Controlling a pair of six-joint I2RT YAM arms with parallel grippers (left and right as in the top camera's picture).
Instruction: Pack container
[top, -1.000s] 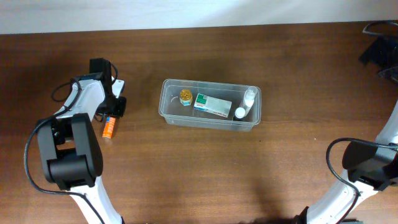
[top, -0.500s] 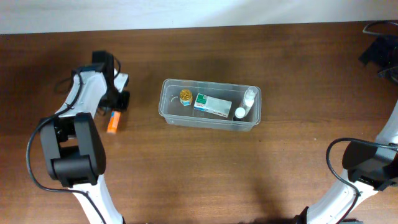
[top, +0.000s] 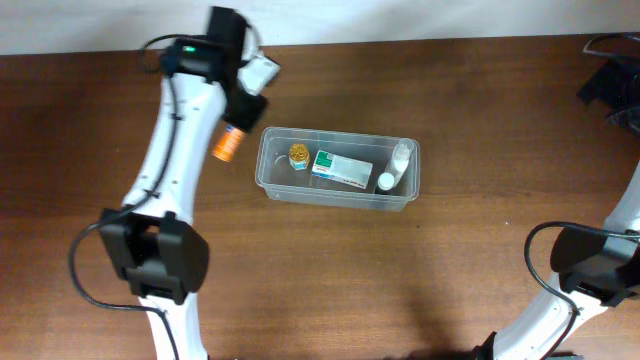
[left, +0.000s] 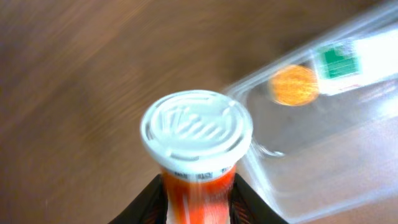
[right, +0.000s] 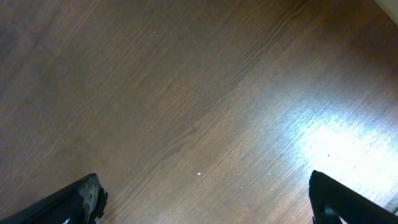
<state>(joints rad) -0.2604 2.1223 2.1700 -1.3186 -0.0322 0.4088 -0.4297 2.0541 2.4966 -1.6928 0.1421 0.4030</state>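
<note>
My left gripper (top: 238, 110) sits in the upper left of the overhead view, pinched on an orange bottle (top: 229, 143) that hangs just off the upper left corner of the container (top: 262, 166). In my left wrist view the bottle's white cap (left: 196, 129) fills the lower middle of the frame, facing the lens. My two dark fingers (left: 148, 200) press the orange body from either side just beneath it. That picture is smeared, so I cannot tell how far the bottle is above the table (top: 480, 100). The container is a clear rectangular tub lying lengthwise across the middle of the overhead frame on the brown wood. It shows again along the right side of the left wrist view, close beside the bottle and, as far as I can see, not touching it. Toward its left end is a small round amber jar (top: 298, 154). Just to the right of that lies a green-and-white box (top: 342, 168), flat and slightly askew. At the right end there is something white (top: 400, 154), one small bottle or two, I cannot tell. My right gripper (right: 204, 186) is spread wide: its fingertips stand in the lower left and lower right corners of its wrist view, with only wood grain between them and nothing held. Overhead, the lower part of that arm (top: 590, 270) shows in the lower right corner and part of its gripper at the upper right edge, well apart from the container.
</note>
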